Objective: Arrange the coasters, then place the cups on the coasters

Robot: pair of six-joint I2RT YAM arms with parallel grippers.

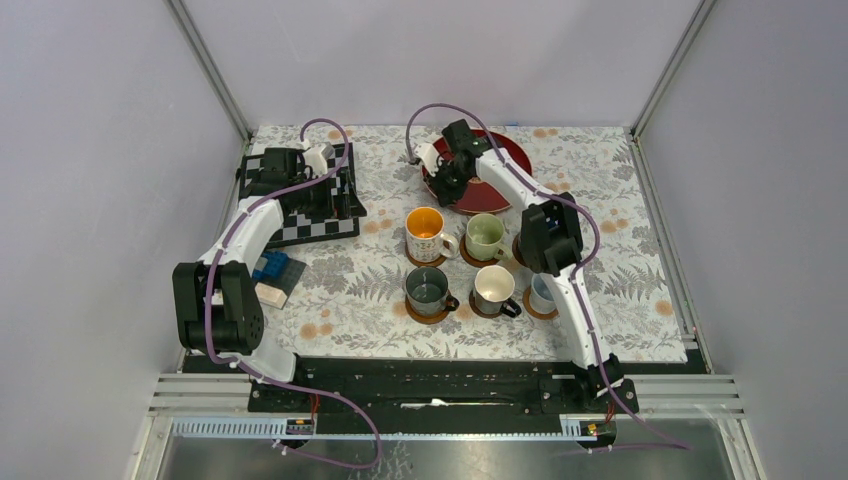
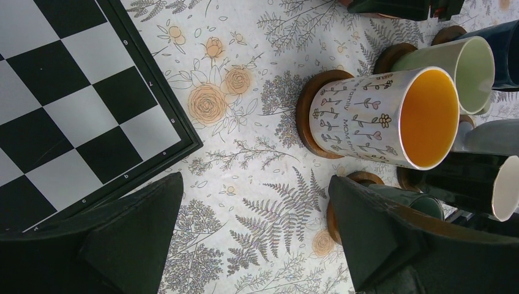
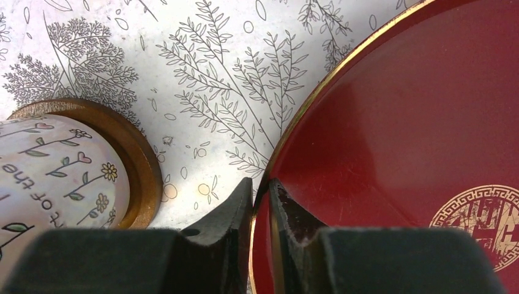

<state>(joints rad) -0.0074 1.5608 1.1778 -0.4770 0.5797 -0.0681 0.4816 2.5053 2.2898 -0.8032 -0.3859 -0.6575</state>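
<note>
Cups (image 1: 485, 237) stood in two rows of three near the middle of the table. Each one that could be checked sat on one of the coasters (image 1: 428, 315). The orange-lined white mug (image 2: 379, 116), the pale green mug (image 2: 453, 64), the grey-green mug (image 1: 428, 288), the black mug (image 1: 495, 288) and the pale blue-white mug (image 1: 542, 295) all showed a brown disc under the base. The navy mug (image 2: 508, 55) was hidden by the right arm from above and showed only as a dark edge beside the green one in the left wrist view (its coaster could not be confirmed). The placing therefore looked finished, or nearly so. The right gripper (image 3: 260, 190) was at the left rim of the red tray (image 3: 398, 122), behind the mugs, with its fingers pinched on the gold-edged lip, one inside and one outside. The left gripper (image 2: 256, 180) hovered by the edge of the chessboard (image 2: 61, 92), its jaws spread wide and nothing between them. The step in hand seemed to be dealing with the tray rather than a mug. Any shift of the tray would call for keeping it low and drawing it away from the mugs, since the orange-lined mug's coaster lay near the rim and a nudge could upset it.
</note>
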